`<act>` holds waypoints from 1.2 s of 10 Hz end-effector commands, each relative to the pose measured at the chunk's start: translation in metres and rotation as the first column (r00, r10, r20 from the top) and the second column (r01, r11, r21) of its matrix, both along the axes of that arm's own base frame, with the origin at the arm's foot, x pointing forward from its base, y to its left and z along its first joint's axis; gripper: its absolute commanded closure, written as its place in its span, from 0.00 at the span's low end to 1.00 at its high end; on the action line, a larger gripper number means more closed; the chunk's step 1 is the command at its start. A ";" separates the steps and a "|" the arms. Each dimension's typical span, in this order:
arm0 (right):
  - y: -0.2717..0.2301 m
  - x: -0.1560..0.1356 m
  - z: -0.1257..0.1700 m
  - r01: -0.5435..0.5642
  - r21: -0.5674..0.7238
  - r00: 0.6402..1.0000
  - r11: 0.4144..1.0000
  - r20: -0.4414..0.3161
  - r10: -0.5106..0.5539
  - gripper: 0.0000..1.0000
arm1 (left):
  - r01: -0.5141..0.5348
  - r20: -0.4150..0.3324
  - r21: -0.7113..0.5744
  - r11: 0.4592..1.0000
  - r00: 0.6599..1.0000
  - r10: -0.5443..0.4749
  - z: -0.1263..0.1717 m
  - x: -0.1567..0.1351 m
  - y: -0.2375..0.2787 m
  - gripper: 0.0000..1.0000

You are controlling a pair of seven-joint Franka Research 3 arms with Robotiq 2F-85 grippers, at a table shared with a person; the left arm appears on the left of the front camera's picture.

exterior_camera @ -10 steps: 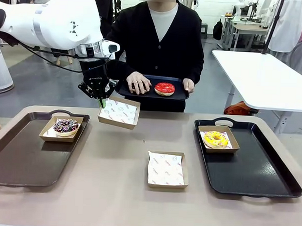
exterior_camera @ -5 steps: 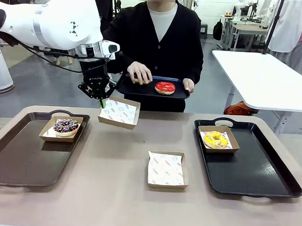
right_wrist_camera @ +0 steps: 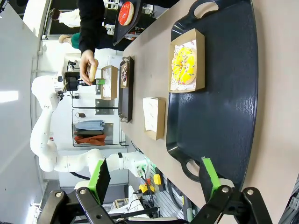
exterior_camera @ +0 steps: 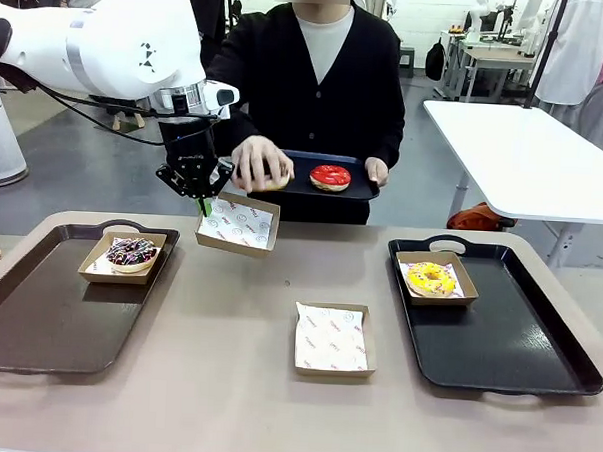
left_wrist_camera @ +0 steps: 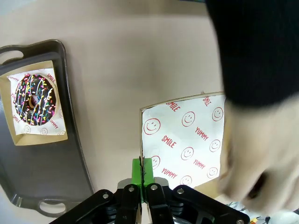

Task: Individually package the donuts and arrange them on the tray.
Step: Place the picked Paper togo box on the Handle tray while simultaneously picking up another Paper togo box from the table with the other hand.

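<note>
On the counter (exterior_camera: 225, 383), the left tray (exterior_camera: 37, 325) held the boxed sprinkled donut (exterior_camera: 131, 252), the right tray (exterior_camera: 516, 346) the yellow donut (exterior_camera: 429, 278). The left tool (exterior_camera: 204, 204) was clamped on a raised paper-lined box (exterior_camera: 238, 224) by its flimsy rim; the right tool (right_wrist_camera: 154, 175) hung with jaws apart. A person's hand (exterior_camera: 261, 164) carried a soft-looking donut, best cradled from beneath.

Left wrist view: white paper liner (left_wrist_camera: 184, 140) in cardboard box (left_wrist_camera: 205, 187) reads "SMILE" and "YUMMY", red print, repeated between smiley faces. Same words, smaller, on second liner (left_wrist_camera: 52, 123) under sprinkled chocolate donut (left_wrist_camera: 35, 99). Front view: print too small to read.
</note>
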State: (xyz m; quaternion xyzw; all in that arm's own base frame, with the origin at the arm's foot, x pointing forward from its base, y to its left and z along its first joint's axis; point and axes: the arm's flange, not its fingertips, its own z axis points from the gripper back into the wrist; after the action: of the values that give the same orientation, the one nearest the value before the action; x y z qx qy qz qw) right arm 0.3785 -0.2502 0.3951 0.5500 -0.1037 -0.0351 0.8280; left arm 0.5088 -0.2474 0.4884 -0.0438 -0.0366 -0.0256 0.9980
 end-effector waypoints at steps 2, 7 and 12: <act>0.001 0.000 0.000 -0.001 0.001 1.000 1.000 -0.001 0.001 0.00 | -0.004 0.002 -0.006 1.000 1.000 0.004 0.002 -0.002 0.002 1.00; 0.001 0.000 0.000 -0.001 0.001 1.000 1.000 -0.001 0.001 0.00 | -0.004 0.002 -0.006 1.000 1.000 0.004 0.002 -0.002 0.002 1.00; 0.001 0.000 0.000 -0.001 0.001 1.000 1.000 -0.001 0.001 0.00 | -0.004 0.002 -0.006 1.000 1.000 0.004 0.002 -0.002 0.002 1.00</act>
State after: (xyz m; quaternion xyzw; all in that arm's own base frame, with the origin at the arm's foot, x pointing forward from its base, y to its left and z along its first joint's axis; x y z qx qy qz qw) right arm 0.3785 -0.2502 0.3951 0.5500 -0.1036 -0.0350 0.8280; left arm 0.5088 -0.2474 0.4884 -0.0438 -0.0366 -0.0256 0.9980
